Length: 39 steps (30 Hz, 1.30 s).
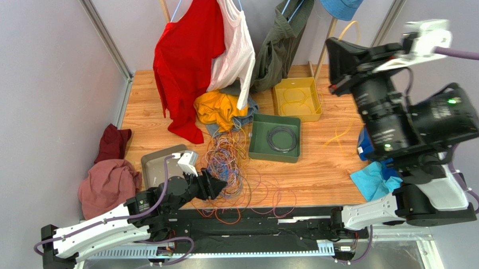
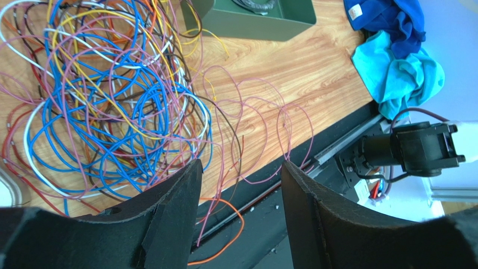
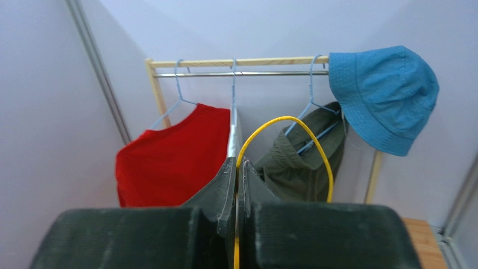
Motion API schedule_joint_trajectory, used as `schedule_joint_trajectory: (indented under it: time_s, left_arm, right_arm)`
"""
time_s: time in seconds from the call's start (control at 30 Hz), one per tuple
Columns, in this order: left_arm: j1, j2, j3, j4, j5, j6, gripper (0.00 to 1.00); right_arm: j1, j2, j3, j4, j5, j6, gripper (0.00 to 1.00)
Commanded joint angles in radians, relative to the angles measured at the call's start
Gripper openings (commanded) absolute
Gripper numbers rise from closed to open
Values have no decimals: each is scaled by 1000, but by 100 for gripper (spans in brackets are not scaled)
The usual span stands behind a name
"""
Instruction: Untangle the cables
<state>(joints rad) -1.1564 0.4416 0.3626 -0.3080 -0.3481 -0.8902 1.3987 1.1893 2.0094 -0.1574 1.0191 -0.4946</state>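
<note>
The cables [image 1: 231,164] lie as a tangled mass of blue, purple, orange, red, yellow and white wires at the table's near middle; they fill the left of the left wrist view [image 2: 112,95]. My left gripper [image 1: 218,184] is open and empty at the mass's near-left edge, its jaws [image 2: 240,168] wide apart above stray purple and orange strands at the table edge. My right gripper [image 1: 336,65] is raised high at the right, shut on a yellow cable [image 3: 292,119] that loops above the fingertips. In the top view this cable [image 1: 341,131] hangs down to the table.
A green tray [image 1: 257,147] holding a dark ring coil stands to the right of the mass; a yellow tray [image 1: 283,109] stands farther back, a grey tray [image 1: 153,164] to the left. Clothes hang on a rack [image 3: 235,61] at the back. Blue cloths [image 1: 372,177] lie right, maroon ones [image 1: 106,184] left.
</note>
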Motion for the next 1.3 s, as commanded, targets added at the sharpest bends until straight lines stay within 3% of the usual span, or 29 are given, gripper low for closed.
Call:
schedule_joint_trajectory:
  time_s: [0.0,0.13,0.17,0.33,0.8,1.27]
  left_arm:
    - [0,19,-5,46,35,-16,63]
    - [0,25,-25,66,52,-27,62]
    - [0,26,-28,66,60,-32,63]
    - [0,23,-47,53,66,-33,63]
    - [0,32,-47,63,69,-21,63]
    - [0,124,-42,101,52,13,63]
  right_arm:
    - [-163,41,26,-200,-95,134,0]
    - [-577,121,66,-531,-341,462,0]
    - [-624,116,-4,-524,-425,535,0]
    - [-831,133,-92,-456,-534,636,0]
    - [-1038,420,81,-283,-606,694,0]
    - [-1086,595,273,-154,-596,677,0]
